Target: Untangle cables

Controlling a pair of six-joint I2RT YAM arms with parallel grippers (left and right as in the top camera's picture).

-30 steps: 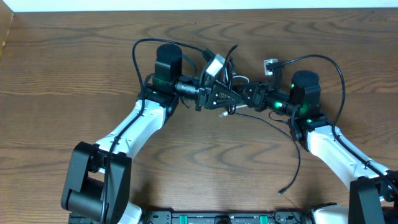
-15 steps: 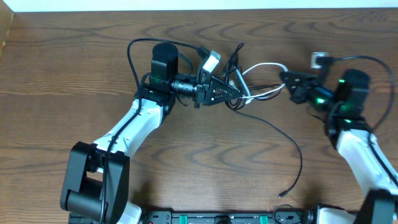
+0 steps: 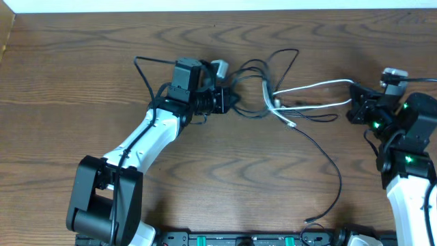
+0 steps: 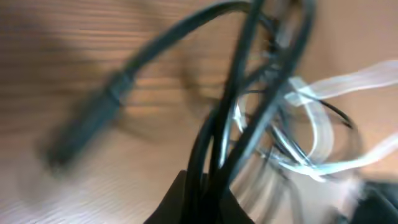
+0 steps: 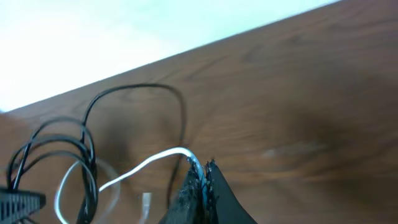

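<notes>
Two robot arms hold a knot of cables (image 3: 263, 99) between them on a wooden table (image 3: 68, 68), seen from overhead. The knot lies at about 1 o'clock from the table's centre. The left gripper (image 3: 231, 102), at 12 o'clock from the centre and just at the 9 o'clock side of the knot, has its jaws clamped together on a bunch of black cables (image 4: 225, 99). In the blurred left wrist view they rise out of the closed fingers toward 12 o'clock. The right gripper (image 3: 354, 106), near the table's edge at 3 o'clock, has its jaws clamped on the white cable (image 3: 321, 85). This cable runs in two pale strands from the knot toward 3 o'clock, lifted clear of the wood. In the right wrist view it leaves the pinched fingers (image 5: 214, 186) and curves away toward 9 o'clock, where thin black loops hang from the left gripper. A long black cable (image 3: 338, 179) trails from the knot toward 5 o'clock, and its plug end (image 3: 311, 219) rests near the front edge. A second dark plug (image 4: 81, 130) shows at 9 o'clock in the left wrist view, too blurred to tell its kind
</notes>
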